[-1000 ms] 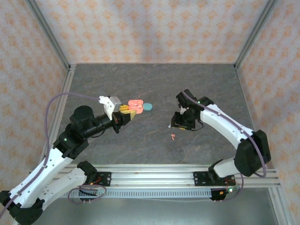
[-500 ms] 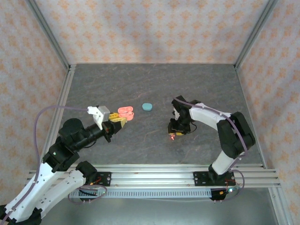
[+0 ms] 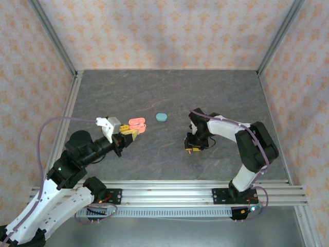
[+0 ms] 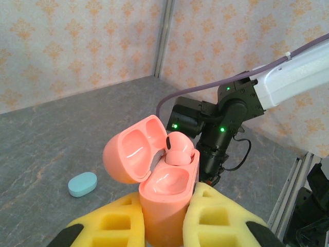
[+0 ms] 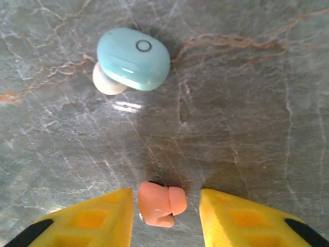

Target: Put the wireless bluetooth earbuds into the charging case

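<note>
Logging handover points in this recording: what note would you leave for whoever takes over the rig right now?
Left pincer: shut on the open pink charging case.
Right pincer: open, straddling the loose pink earbud on the table, not gripping it.
Done: the seated pink earbud is in the case.
Left: grasp the loose one and seat it in the empty socket. A teal earbud lies nearby; the teal case lies shut.

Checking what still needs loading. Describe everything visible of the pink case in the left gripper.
The pink charging case is a glossy salmon plastic oval, hinged open, its lid swung back to the left in the wrist view. It stands upright, clamped at its base between the yellow fingers of the left gripper. One pink earbud sits in one well; the well beside it is empty.
</note>
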### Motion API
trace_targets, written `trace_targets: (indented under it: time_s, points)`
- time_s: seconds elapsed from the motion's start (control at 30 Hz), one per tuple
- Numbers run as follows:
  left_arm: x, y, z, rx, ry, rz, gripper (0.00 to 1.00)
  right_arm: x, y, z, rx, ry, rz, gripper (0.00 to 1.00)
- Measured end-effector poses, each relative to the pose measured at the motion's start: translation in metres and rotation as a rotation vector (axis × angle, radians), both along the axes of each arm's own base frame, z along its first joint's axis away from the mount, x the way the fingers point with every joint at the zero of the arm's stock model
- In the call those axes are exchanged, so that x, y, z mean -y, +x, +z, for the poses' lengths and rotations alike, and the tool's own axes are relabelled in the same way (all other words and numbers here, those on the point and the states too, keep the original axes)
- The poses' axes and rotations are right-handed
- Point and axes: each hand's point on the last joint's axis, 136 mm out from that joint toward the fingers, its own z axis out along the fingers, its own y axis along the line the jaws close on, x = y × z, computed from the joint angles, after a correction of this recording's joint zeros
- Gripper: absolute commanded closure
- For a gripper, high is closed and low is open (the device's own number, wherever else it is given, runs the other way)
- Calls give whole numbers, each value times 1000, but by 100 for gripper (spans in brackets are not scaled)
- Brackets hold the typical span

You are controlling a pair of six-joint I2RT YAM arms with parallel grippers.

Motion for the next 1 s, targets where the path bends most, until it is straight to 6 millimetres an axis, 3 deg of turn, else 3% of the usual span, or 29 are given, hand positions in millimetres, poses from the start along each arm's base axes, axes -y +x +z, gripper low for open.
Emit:
trace_targets:
  time_s: [0.43, 0.57, 0.77, 1.0]
  points:
    - [-1, -1, -5, -10, -4, 2, 100, 0, 1, -2, -41, -24, -150, 72]
    - [0, 0, -14, -37, -4, 5, 100, 1, 1, -3, -38, -65, -220, 73]
    - [0, 1, -22, -63, -6, 9, 100, -6, 4, 0, -23, -94, -288, 57]
    - [-1, 2, -26, -70, -13, 17, 100, -32, 10, 14, -10, -22, -278, 53]
